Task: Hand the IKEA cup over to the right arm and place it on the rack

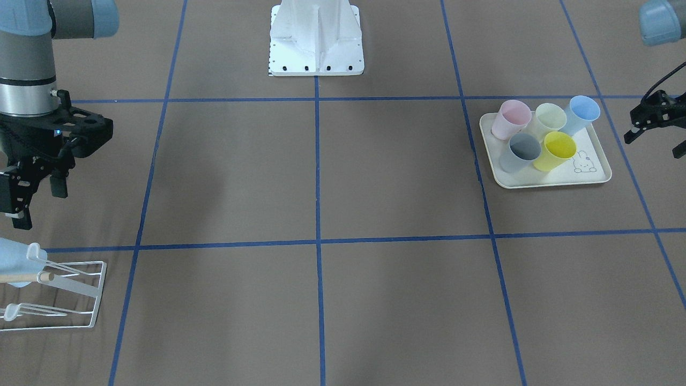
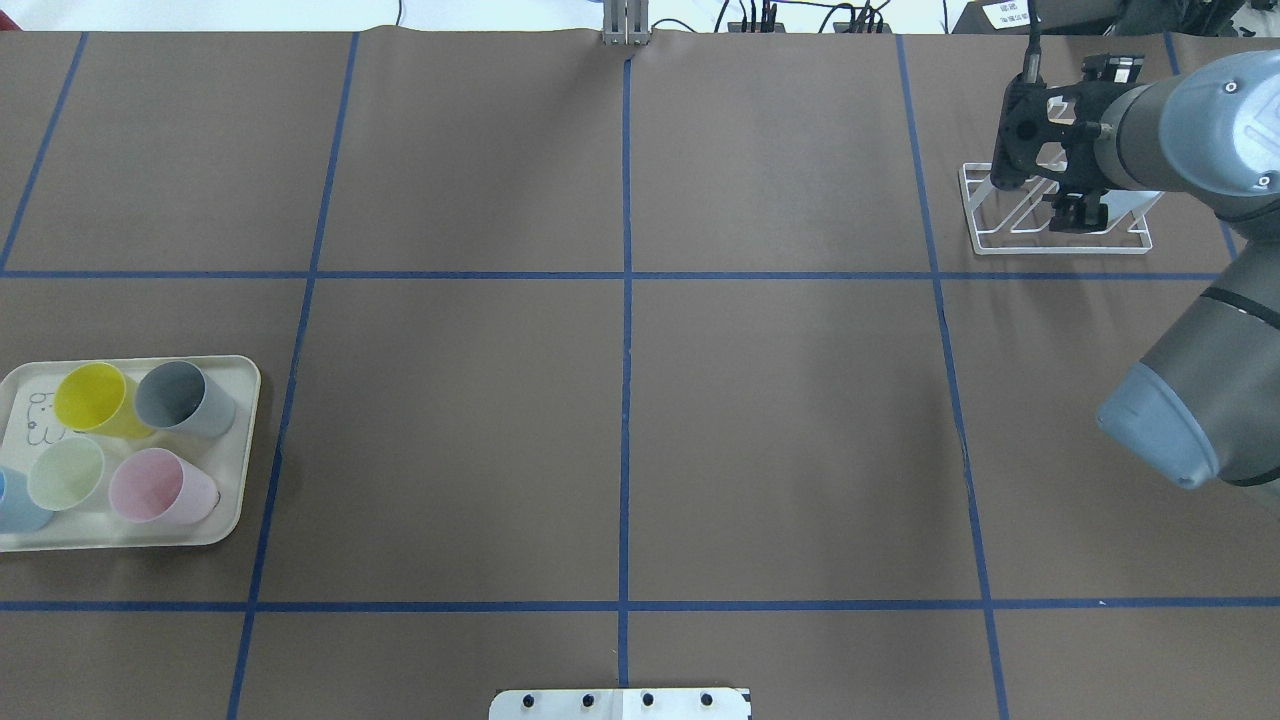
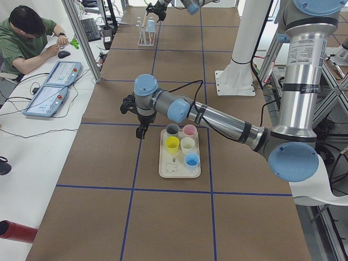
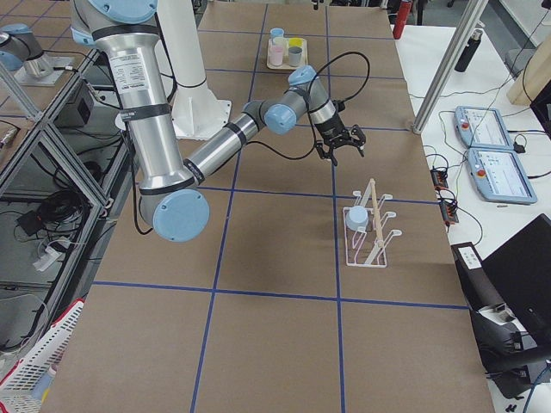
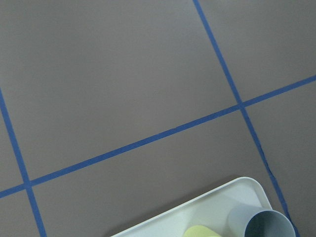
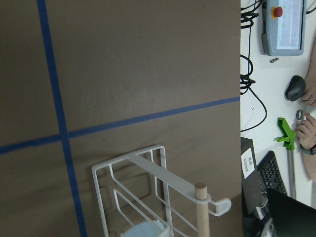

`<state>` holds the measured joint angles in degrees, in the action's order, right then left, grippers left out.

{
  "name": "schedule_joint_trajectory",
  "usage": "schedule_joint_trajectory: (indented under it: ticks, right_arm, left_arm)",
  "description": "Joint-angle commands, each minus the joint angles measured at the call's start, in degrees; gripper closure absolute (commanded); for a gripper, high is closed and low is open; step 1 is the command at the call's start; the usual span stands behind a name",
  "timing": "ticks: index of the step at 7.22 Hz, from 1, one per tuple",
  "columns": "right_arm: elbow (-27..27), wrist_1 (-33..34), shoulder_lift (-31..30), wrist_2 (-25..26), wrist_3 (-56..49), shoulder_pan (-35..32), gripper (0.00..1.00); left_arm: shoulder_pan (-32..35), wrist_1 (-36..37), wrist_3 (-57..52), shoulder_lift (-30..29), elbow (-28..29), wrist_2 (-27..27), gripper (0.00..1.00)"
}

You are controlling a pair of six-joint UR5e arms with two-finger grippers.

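Several IKEA cups stand on the cream tray [image 1: 552,182]: pink [image 1: 509,119], pale green [image 1: 550,118], blue [image 1: 582,112], grey [image 1: 521,151] and yellow [image 1: 557,150]. Just beyond the tray's outer edge hovers my left gripper [image 1: 654,145], open and empty. Another pale blue cup [image 4: 355,218] hangs upside down on a prong of the white wire rack [image 4: 370,237]. My right gripper [image 1: 40,203] is open and holds nothing. It hangs above the table just on the robot's side of the rack [image 1: 80,289], clear of the cup [image 1: 10,257].
The robot's white base plate [image 1: 316,48] stands at the table's middle edge. Blue tape lines [image 1: 317,241] divide the brown table into squares. A person sits at a side bench [image 3: 32,141] with control tablets [image 3: 46,100] and cables.
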<state>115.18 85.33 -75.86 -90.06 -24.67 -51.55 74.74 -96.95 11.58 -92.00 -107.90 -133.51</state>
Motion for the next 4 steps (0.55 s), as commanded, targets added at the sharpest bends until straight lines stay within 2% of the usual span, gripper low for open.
schedule_joint_trajectory:
  ticks: [1, 2, 4]
  right_arm:
    - [3.5, -0.3, 0.5, -5.6, 26.4, 0.2, 0.00]
    - [3.0, -0.3, 3.4, -7.7, 34.5, 1.0, 0.00]
    - [2.8, -0.3, 6.1, -11.4, 45.5, 1.5, 0.00]
  left_arm:
    - [-5.1, -10.0, 8.1, 5.1, 0.6, 3.4, 0.00]
    - [-7.8, -15.4, 13.2, 7.3, 0.8, 5.0, 0.00]
    - [-14.4, -17.5, 18.0, 8.5, 1.5, 10.7, 0.00]
